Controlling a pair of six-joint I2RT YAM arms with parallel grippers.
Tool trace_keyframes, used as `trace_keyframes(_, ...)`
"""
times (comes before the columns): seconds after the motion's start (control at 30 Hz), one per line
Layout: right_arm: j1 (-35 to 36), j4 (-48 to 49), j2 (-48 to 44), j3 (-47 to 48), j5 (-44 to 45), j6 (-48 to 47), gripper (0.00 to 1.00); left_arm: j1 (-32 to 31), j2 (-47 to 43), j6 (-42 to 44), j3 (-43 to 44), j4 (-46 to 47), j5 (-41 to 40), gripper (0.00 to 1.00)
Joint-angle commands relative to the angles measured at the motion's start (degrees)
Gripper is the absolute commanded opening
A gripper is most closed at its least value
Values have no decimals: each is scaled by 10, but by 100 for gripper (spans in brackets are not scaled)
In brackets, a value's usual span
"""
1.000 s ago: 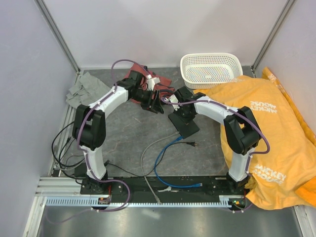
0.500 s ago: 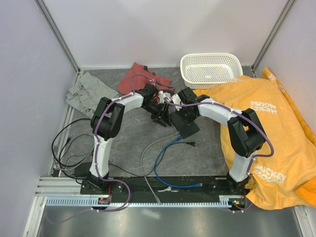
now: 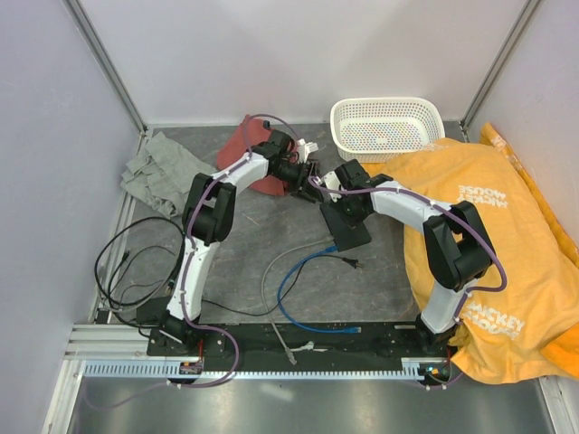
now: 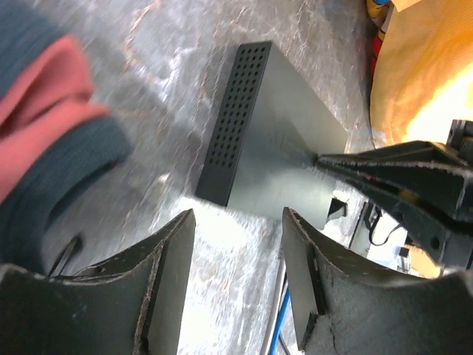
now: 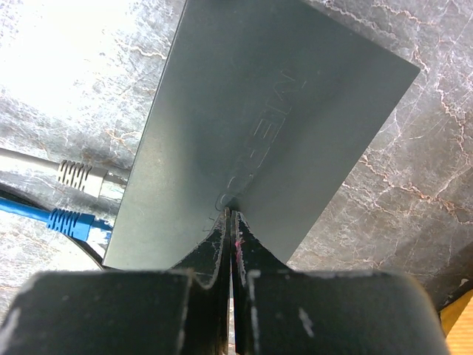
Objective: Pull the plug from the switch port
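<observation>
The switch [image 5: 251, 126] is a flat black box on the grey table, also seen as the switch [image 3: 348, 226] in the top view and the switch [image 4: 277, 148] in the left wrist view. A grey plug [image 5: 81, 174] and a blue plug [image 5: 72, 220] sit at its port edge. My right gripper [image 5: 233, 211] is shut, its tips pressed down on the switch's top face. My left gripper [image 4: 238, 222] hangs open above bare table beside the switch's perforated side, nothing between its fingers [image 4: 171, 274]. From above, the left gripper [image 3: 306, 172] is behind the switch.
A red cloth [image 3: 253, 145] and a grey cloth [image 3: 158, 163] lie at the back left. A white basket [image 3: 384, 127] stands at the back right beside an orange sheet [image 3: 488, 235]. Blue cable [image 3: 294, 312] and grey cable [image 3: 267, 285] loop toward the arm bases; black wires [image 3: 127, 271] lie left.
The left arm swung in toward the switch and moved lower. The switch slid slightly right under the right gripper, and the cables shifted with it.
</observation>
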Motion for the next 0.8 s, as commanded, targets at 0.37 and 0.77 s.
trace_keyframes(0.37, -13, -10, 5, -3, 11, -1, 0, -12, -160, -37, -304, 139, 96, 58)
trace_keyframes(0.77, -14, -18, 7, -11, 14, -2, 0, -70, -124, -103, -305, 198, 45, 59)
